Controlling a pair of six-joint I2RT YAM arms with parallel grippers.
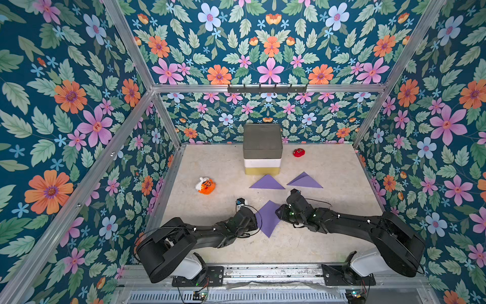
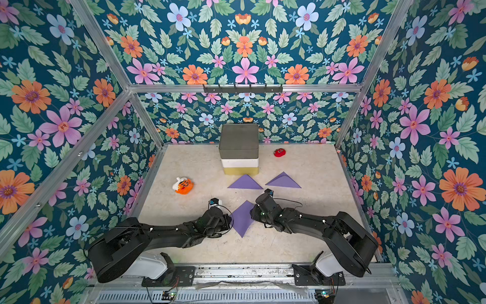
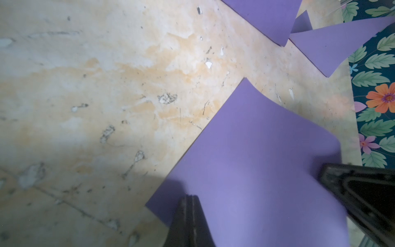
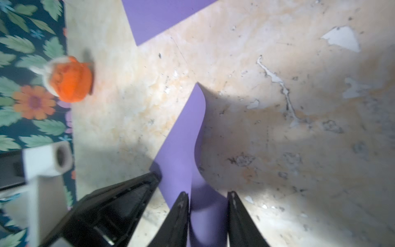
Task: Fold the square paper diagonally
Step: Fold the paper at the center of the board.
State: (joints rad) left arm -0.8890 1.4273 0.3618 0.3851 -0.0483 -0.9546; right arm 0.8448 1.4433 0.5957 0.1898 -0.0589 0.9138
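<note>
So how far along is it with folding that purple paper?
Two folded triangles already lie near the back. The square paper is in hand: the left jaws are shut on one corner, and the right jaws stand open around the opposite, lifted one. Bringing the corners together and creasing is left.

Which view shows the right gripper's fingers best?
Right wrist view: the right gripper stands open astride the raised purple square paper. Both top views hide its fingers under the wrist; left wrist view shows one side.
</note>
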